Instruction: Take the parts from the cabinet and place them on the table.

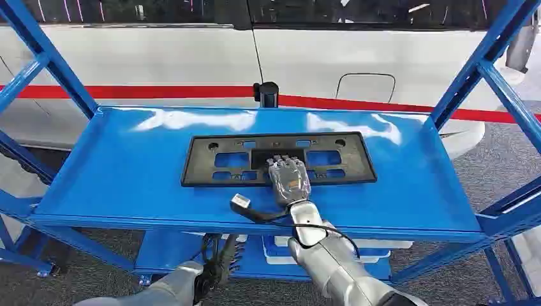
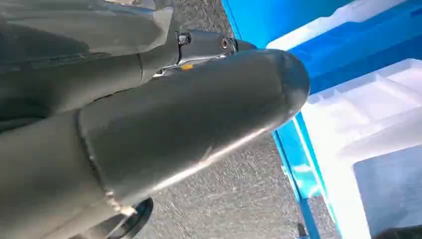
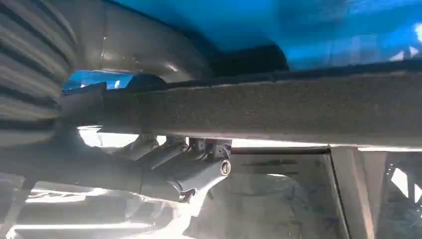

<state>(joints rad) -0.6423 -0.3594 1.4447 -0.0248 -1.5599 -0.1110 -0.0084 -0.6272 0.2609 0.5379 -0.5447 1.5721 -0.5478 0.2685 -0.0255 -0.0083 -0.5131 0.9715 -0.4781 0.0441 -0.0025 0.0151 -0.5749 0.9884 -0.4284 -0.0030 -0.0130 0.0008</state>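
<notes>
While on the shelf (image 1: 127, 172), the plate (image 1: 210, 159) lies flat.

robot hand (image 3: 164, 169) gripping black part's (image 3: 278, 107) edge, blue shelf (image 3: 298, 25)

A white vehicle (image 1: 191, 57) with a red stripe (image 1: 147, 92) stands behind the rack. Grey speckled floor (image 1: 504, 166) lies below.

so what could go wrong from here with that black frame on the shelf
The right hand grips the black frame only at the middle of its near edge, so the long part may tilt or twist when lifted. The loose cable near the wrist could snag on the shelf's front lip. The frame is wide, so an end may strike a blue upright.
</notes>
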